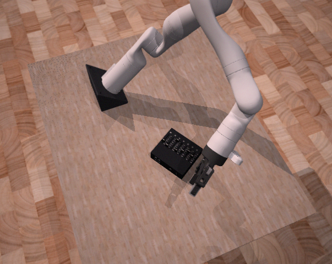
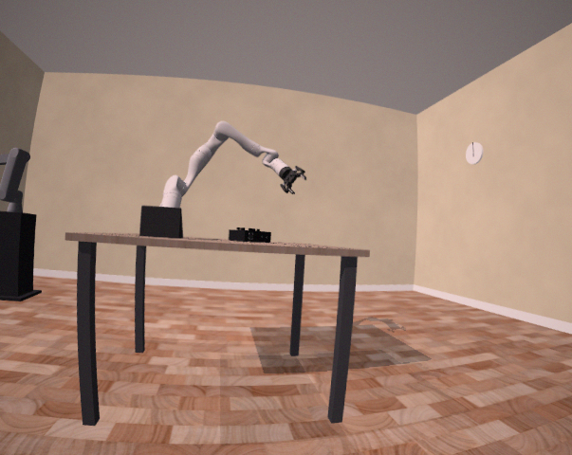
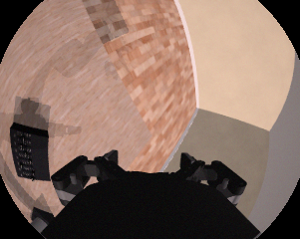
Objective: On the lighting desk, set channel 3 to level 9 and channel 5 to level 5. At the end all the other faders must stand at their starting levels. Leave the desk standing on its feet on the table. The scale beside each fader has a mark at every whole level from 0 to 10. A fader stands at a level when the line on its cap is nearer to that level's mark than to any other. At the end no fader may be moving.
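The black lighting desk lies flat on the table, with its rows of faders on top. In the wrist view it is at the far left, seen at a slant. The fader caps and scale marks are too small to read levels or channel numbers. My gripper is open and empty. It hangs in the air well above the table, to the side of the desk, tilted and not touching it. The top view shows its fingers nearly edge-on.
My arm's black base stands on the same table. The arm arches high from it over the table. A second robot on a black pedestal stands away from the table at the left of the exterior view. A clock hangs on the right wall.
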`<state>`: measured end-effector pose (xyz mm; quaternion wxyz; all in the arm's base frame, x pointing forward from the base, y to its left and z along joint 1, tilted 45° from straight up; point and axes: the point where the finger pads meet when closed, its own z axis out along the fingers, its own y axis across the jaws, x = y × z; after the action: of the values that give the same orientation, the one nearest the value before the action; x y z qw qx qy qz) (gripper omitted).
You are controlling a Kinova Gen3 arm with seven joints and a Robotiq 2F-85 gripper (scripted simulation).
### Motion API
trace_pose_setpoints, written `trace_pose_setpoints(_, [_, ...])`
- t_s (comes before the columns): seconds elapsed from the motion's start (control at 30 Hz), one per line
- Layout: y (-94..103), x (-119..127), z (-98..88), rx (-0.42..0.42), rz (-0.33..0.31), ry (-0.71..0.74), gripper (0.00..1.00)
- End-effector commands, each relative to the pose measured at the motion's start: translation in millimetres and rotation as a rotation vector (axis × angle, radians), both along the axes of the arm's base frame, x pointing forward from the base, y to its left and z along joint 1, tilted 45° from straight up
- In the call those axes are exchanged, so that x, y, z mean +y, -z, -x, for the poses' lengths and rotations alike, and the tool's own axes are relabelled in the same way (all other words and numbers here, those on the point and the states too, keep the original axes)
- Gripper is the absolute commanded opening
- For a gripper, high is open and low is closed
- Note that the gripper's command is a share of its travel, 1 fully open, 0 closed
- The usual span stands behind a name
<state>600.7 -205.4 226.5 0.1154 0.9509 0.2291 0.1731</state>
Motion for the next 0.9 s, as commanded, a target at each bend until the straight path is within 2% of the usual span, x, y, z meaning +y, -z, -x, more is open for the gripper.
trace_pose_setpoints(0.0, [-0.2,-3.0,0.8,-0.001,0.0,0.005,1.0])
trace_pose_setpoints(0.03, [-0.2,-3.0,0.8,-0.001,0.0,0.005,1.0])
trace_pose_setpoints(0.07, [10.0,3.1,11.4,0.02,-0.053,0.027,1.0])
trace_pose_setpoints(0.3, [10.0,3.1,11.4,0.02,-0.053,0.027,1.0])
trace_pose_setpoints(0.33, [19.2,9.6,22.0,0.04,-0.105,0.049,1.0])
trace_pose_setpoints(0.6, [19.2,9.6,22.0,0.04,-0.105,0.049,1.0])
trace_pose_setpoints(0.63, [27.3,16.3,32.5,0.059,-0.156,0.071,1.0])
trace_pose_setpoints(0.87, [27.3,16.3,32.5,0.059,-0.156,0.071,1.0])
